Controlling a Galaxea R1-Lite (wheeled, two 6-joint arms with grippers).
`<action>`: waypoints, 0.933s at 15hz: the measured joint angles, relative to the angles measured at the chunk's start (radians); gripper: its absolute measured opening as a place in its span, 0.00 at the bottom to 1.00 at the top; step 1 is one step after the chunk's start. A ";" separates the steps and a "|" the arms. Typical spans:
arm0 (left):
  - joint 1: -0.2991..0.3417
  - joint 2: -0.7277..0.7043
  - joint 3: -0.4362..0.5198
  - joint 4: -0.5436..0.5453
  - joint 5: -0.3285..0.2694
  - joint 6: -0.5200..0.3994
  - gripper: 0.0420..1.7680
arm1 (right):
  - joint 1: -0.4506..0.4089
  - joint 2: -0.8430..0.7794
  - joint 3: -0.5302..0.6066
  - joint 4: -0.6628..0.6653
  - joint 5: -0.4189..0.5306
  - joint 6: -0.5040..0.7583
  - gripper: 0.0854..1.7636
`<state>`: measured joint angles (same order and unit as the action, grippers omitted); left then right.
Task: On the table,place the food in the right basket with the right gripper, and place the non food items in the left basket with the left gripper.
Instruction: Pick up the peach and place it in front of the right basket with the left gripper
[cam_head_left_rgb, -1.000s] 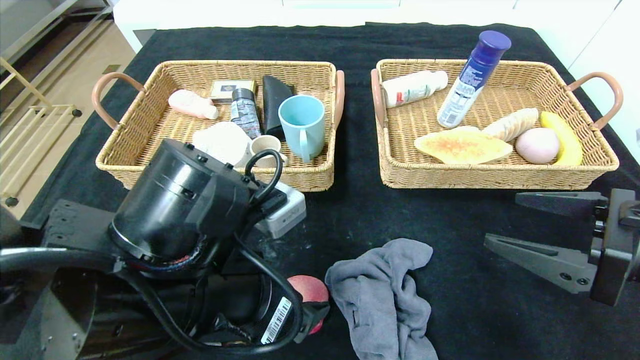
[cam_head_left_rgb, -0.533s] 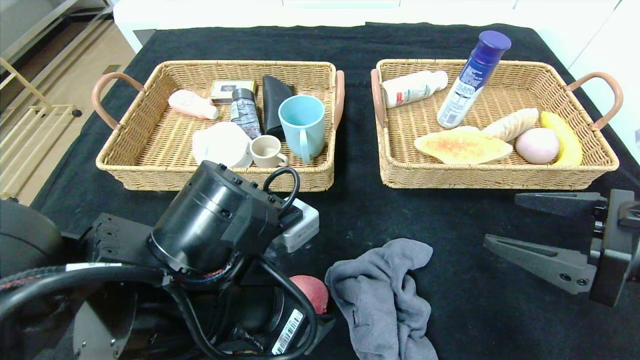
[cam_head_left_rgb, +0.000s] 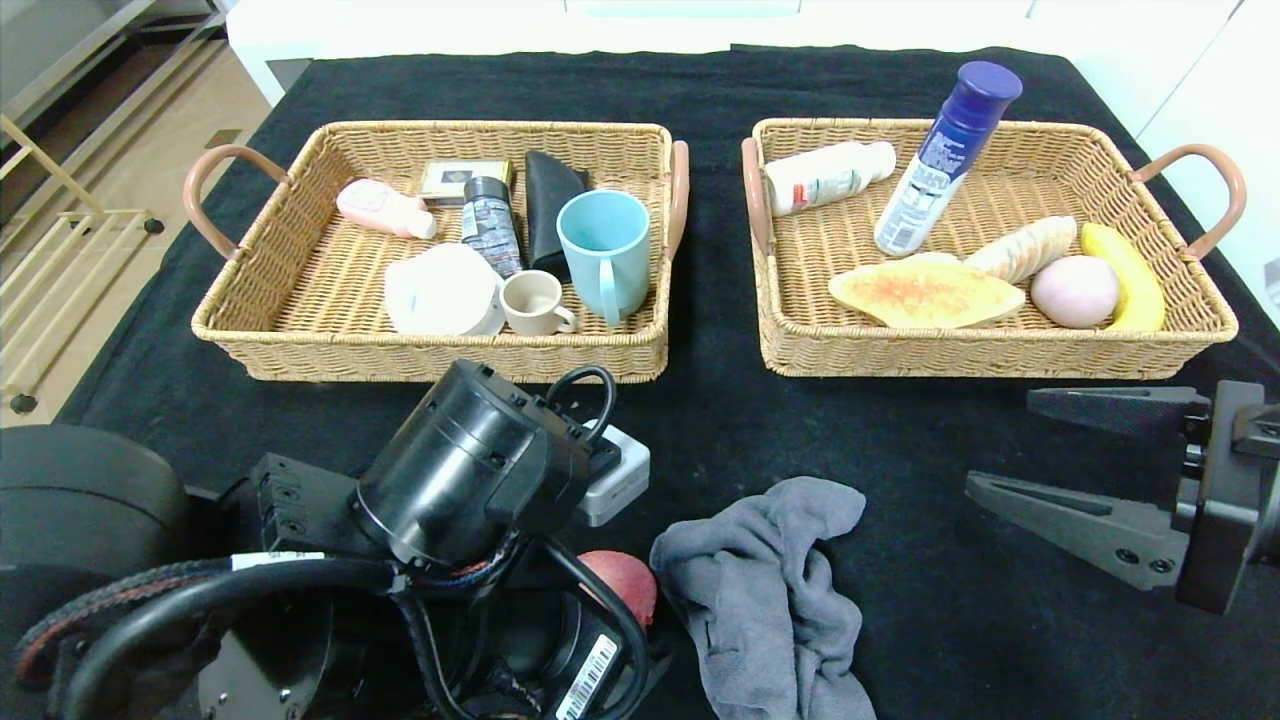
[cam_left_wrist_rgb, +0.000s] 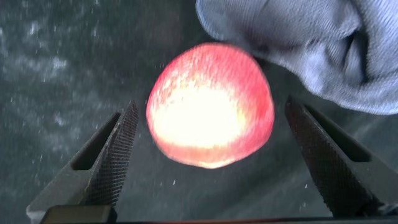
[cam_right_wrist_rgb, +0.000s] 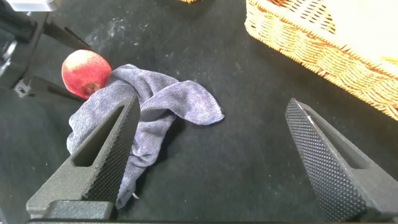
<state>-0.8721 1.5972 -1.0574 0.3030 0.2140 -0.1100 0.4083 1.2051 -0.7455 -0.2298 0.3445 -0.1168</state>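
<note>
The peach (cam_left_wrist_rgb: 210, 104) sits on the black table (cam_head_left_rgb: 900, 450), down at the near edge, with the crumpled grey cloth (cam_head_left_rgb: 770, 590) pressed up right beside it. Over it hangs the left gripper (cam_left_wrist_rgb: 211, 158), fingers spread wide, one on each side of the fruit and neither one touching it. From the head view only a sliver of the peach (cam_head_left_rgb: 625, 585) peeks out behind the left arm's bulky black wrist.

Out to the right, the right gripper (cam_head_left_rgb: 1085, 465) hovers above the bare table, near the front of the right basket (cam_head_left_rgb: 990, 355), its two pointed fingers well apart and holding nothing. Its wrist view catches the cloth (cam_right_wrist_rgb: 149, 118) and the peach (cam_right_wrist_rgb: 86, 73) farther off.

In the right basket: a flat toasted slice (cam_head_left_rgb: 925, 290), a pale striped pastry (cam_head_left_rgb: 1022, 247), a pale pink ball (cam_head_left_rgb: 1073, 290), a yellow banana (cam_head_left_rgb: 1125, 275), a white bottle (cam_head_left_rgb: 828, 175) lying down and a blue-capped spray can (cam_head_left_rgb: 945, 155) leaning up.

The left basket (cam_head_left_rgb: 430, 355) holds a light blue mug (cam_head_left_rgb: 605, 250), a small cream cup (cam_head_left_rgb: 535, 302), a white bowl-like piece (cam_head_left_rgb: 442, 290), a dark little can (cam_head_left_rgb: 490, 225), a black pouch (cam_head_left_rgb: 550, 200), a small box (cam_head_left_rgb: 460, 180) and a pink packet (cam_head_left_rgb: 385, 208).
</note>
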 joint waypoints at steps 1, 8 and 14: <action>0.001 0.005 0.000 -0.006 0.000 0.000 0.97 | 0.001 0.000 0.000 0.000 0.000 0.000 0.97; 0.017 0.037 0.002 -0.009 0.014 -0.001 0.97 | 0.006 0.001 0.001 0.000 -0.001 0.000 0.97; 0.021 0.054 0.000 -0.011 0.016 -0.005 0.68 | 0.005 0.001 0.001 0.000 0.000 0.000 0.97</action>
<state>-0.8515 1.6515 -1.0572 0.2923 0.2298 -0.1149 0.4136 1.2060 -0.7440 -0.2302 0.3443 -0.1172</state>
